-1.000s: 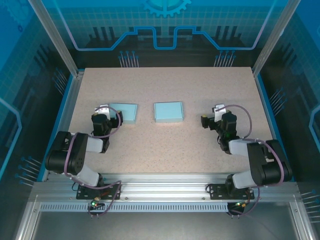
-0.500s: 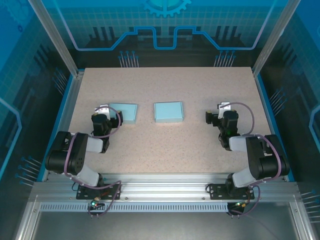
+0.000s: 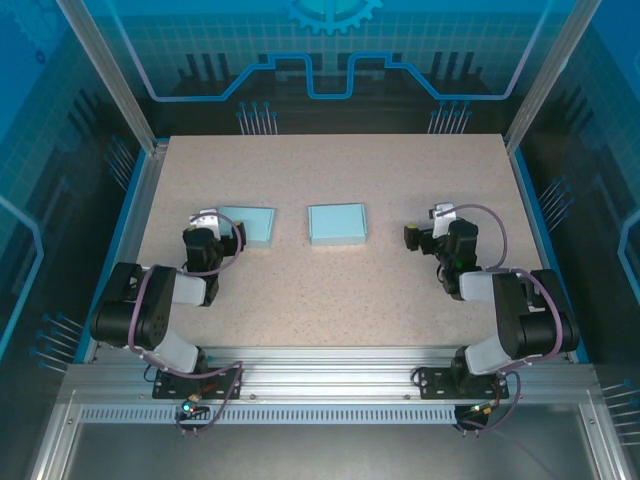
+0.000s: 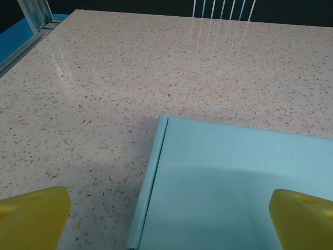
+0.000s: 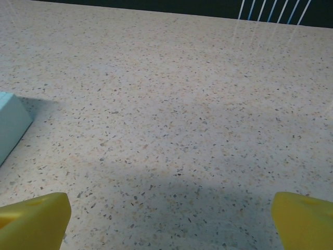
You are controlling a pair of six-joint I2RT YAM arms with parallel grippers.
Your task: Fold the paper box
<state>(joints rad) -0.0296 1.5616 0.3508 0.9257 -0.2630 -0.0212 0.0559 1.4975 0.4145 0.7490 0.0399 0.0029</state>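
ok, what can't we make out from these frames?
Top view: near left corner of the left sheet, under the left gripper.
Left wrist view: that sheet's right and near parts, cut off by the frame edge.
Right wrist view: most of the middle box, cut off at the left edge.

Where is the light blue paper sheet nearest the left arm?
Top view: the sheet lies left of centre, close by the left gripper, a second blue box to its right.

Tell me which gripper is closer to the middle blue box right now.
Right. The right gripper sits just right of the middle box, a bare gap between them. The left gripper hovers at the left edge of the other blue piece, farther off.
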